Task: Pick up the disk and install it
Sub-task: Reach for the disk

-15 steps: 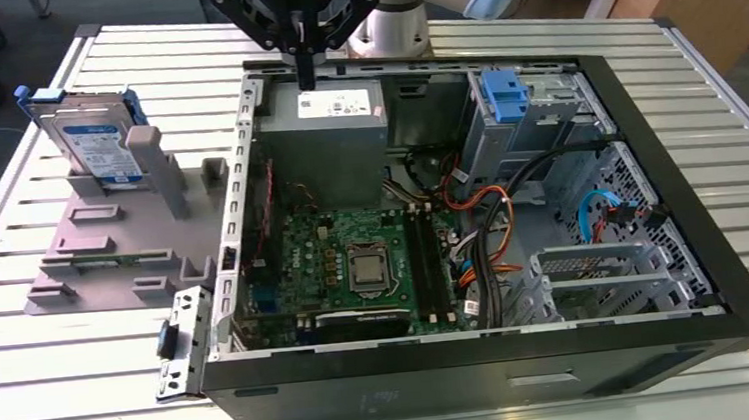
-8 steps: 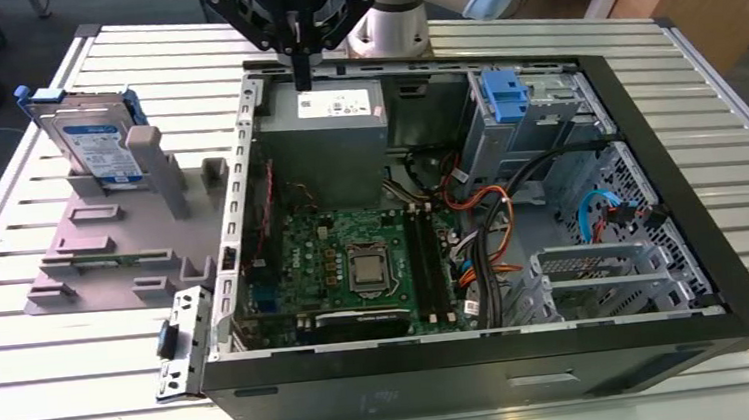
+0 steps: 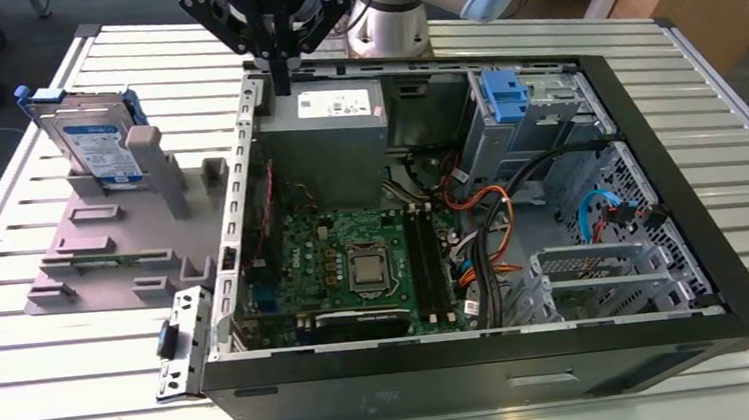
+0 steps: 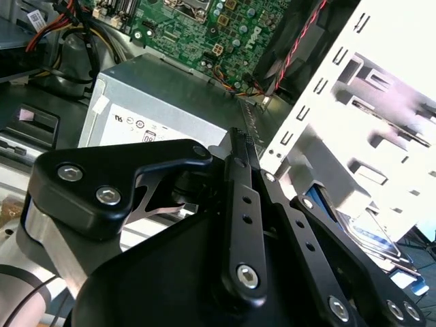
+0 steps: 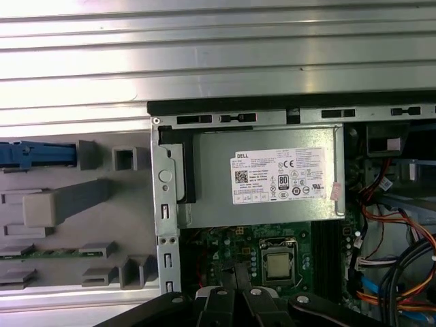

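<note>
— Where do we find the disk [image 3: 91, 142]?
— We see it standing on edge in the grey stand [image 3: 96, 242], framed by its blue bracket. It is near the far corner of the slatted surface [image 3: 68, 395], on the exterior view's left, and it is well apart from the end effector [image 3: 282, 89].
— And the end effector itself?
— In both wrist views we see its fingers [image 4: 240, 184] pressed together with nothing between them. It hangs over the far wall of the open computer case [image 3: 495, 376], just above the power supply [image 3: 327, 113].
</note>
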